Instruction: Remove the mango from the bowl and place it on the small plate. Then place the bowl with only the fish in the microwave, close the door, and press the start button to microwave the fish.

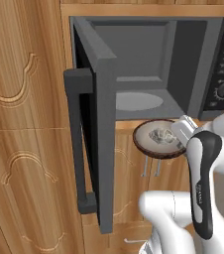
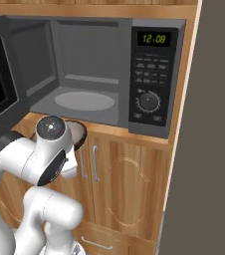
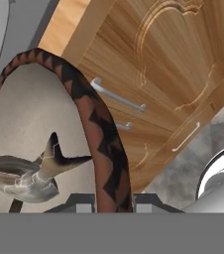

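The jaws pinch the rim of the bowl (image 1: 156, 140), which carries only the fish (image 3: 29, 173), just below the open microwave (image 2: 99, 69); loading, closing the door (image 1: 91, 124) and starting remain.

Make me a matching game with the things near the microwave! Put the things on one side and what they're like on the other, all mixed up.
Things:
1. door
2. bowl
3. fish
4. clock display

What they're like:
A. lying inside the bowl
B. swung wide open
C. showing green digits
D. held up by the pincer, just below the microwave opening

Pairs: 1-B, 2-D, 3-A, 4-C
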